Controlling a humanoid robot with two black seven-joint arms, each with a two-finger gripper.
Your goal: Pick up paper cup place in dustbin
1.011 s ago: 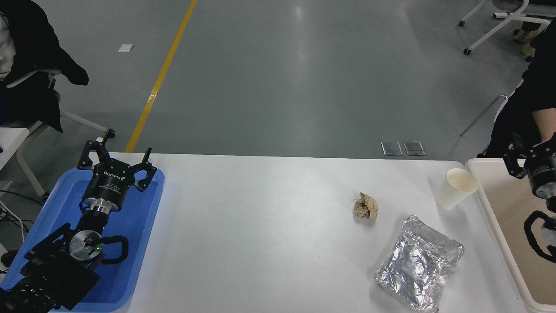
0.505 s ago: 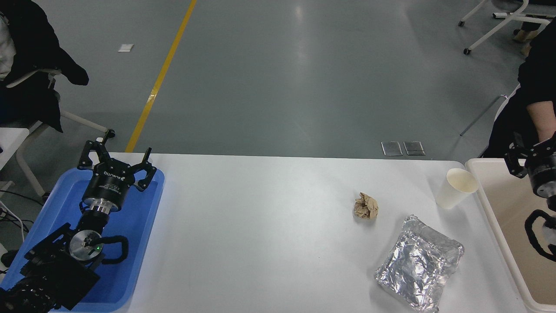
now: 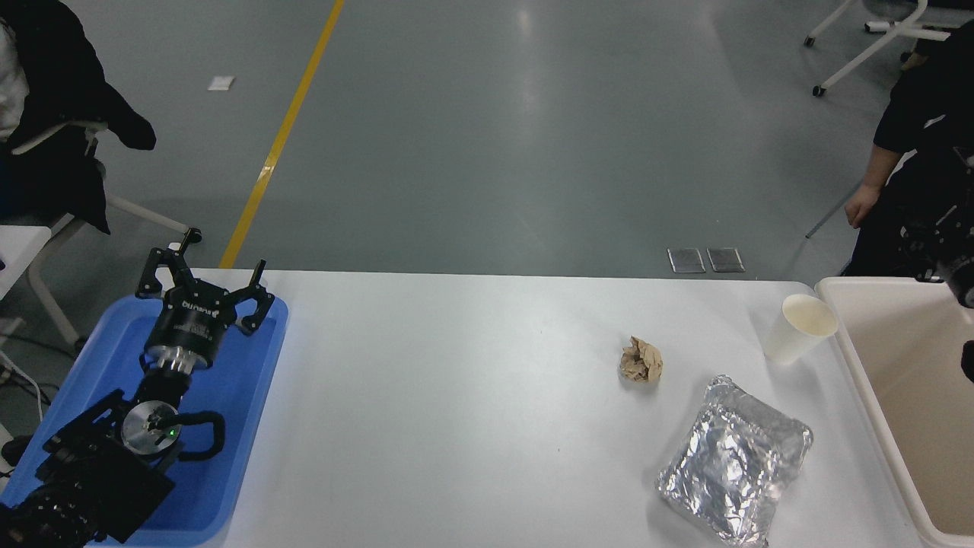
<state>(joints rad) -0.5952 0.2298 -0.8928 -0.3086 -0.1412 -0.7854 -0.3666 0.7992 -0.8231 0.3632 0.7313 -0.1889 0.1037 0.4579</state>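
Table (image 3: 487, 426): white, spanning most of the view.
Dustbin (image 3: 860, 380): large cream bin at 3 o'clock, its rim just right of the cup; the inside that shows looks empty.
Blue tray (image 3: 251, 426): at 8 o'clock, under the parked left arm.
Left gripper (image 3: 204, 280): parked over the tray's far end, fingers spread apart, holding nothing.
Right gripper (image 3: 947, 255): only a dark sliver at the right edge, above the bin's far corner — I cannot tell whether its fingers are apart or together.
Person (image 3: 913, 137): at 2 o'clock, dark sleeve and a bare hand hanging beyond the table.
Foil pack (image 3: 734, 460): crumpled, at 5 o'clock, near the cup but apart from it.
Paper cup (image 3: 799, 329): upright on the table at 3 o'clock, mouth open, not yet picked up.
Brown paper ball (image 3: 641, 360): left of the cup, well clear.
Risk: the cup is light and hugs the bin wall — a finger coming in from the right may strike the rim or knock the cup over; a hard squeeze would likely crush it.
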